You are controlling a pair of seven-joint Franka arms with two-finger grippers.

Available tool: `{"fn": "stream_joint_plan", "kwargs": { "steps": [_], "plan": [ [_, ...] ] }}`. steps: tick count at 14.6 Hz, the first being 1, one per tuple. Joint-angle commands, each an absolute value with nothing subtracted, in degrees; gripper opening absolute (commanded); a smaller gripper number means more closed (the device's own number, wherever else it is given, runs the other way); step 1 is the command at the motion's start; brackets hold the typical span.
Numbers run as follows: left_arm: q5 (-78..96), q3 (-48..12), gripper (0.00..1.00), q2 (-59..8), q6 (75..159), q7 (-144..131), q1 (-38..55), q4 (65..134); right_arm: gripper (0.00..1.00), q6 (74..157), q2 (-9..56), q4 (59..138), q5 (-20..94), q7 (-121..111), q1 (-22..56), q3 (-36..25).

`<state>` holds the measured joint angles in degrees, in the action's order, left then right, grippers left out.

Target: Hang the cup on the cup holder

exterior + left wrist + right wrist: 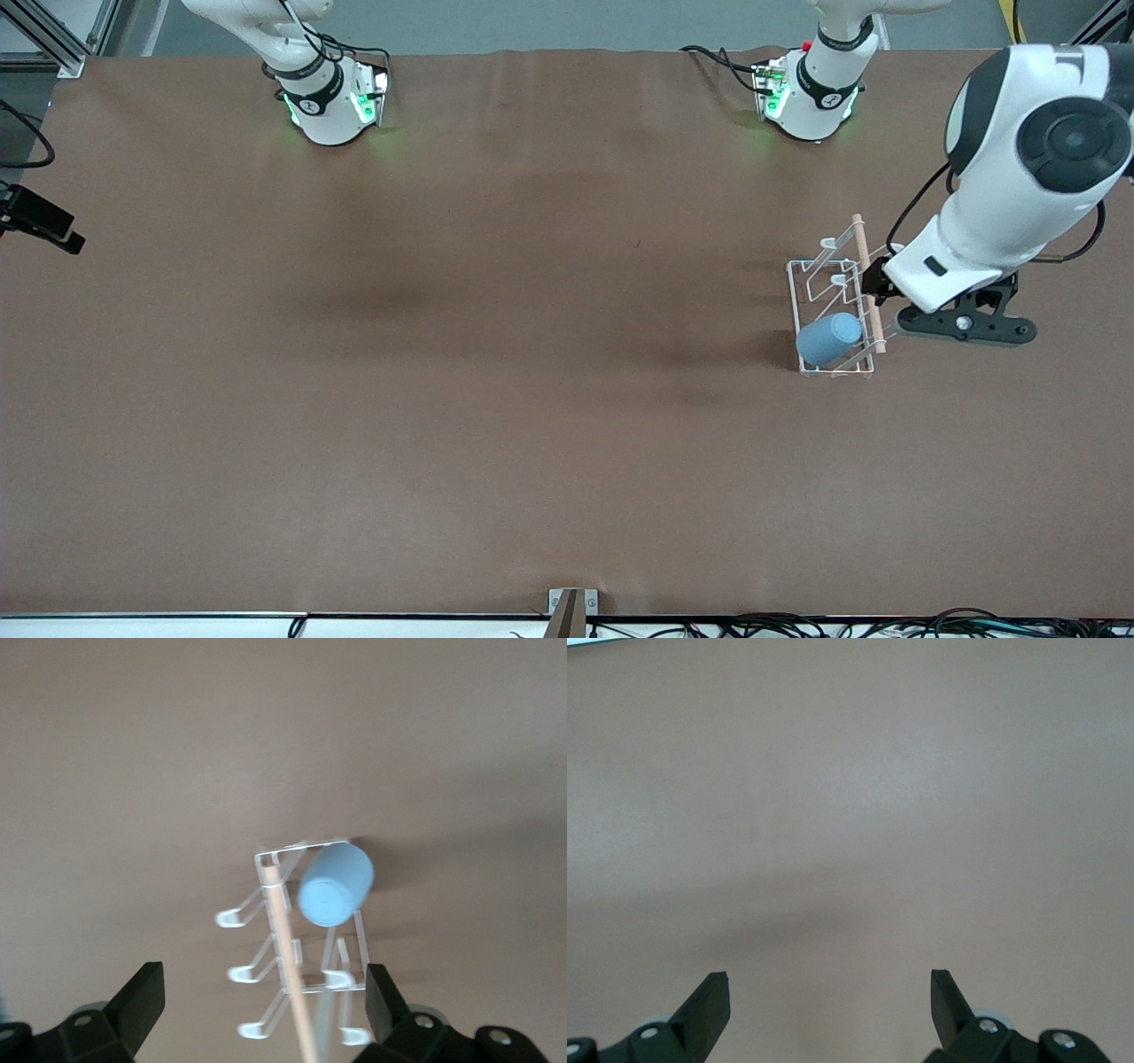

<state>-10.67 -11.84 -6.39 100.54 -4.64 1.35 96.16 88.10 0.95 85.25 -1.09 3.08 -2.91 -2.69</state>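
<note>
Already the one light-blue plastic tumbler (829, 338) sits tilted, mouth-down over a looped prong of the single white wire cup holder (808, 266) with its wooden rod, so the hang looks done. The left gripper (264, 992) hovers beside it, jaws wide and empty (presumably released). The right gripper (830, 992) waits, likewise spread.

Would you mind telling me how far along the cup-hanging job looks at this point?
It looks essentially done: the cup sits on a prong of the cup holder, at its end nearer the front camera. Nothing is in hand; the left end effector is open, empty, over the rack. The right end effector is open over bare table. Only pulling away seems left.
</note>
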Motion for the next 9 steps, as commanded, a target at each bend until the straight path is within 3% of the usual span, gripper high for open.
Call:
{"fn": "stream_joint_plan", "kwargs": {
  "steps": [1, 6, 9],
  "plan": [
    [-6.08, -10.38, 1.0, -0.45, 103.36, -5.54, 0.78, 101.43, 1.0, 88.33, 0.62, 85.52, -1.49, 2.46, -4.04, -1.67],
    [-0.54, -5.47, 1.0, 4.92, 102.31, -5.27, 2.89, 100.99, 1.0, 88.15, 0.62, 85.52, -1.41, 2.46, -4.04, -1.67],
    [0.96, -3.08, 1.0, 4.31, 96.96, -5.27, 4.92, 93.98, 1.0, 88.15, 0.62, 85.52, -1.41, 2.46, -4.13, -1.67]
  ]
}}
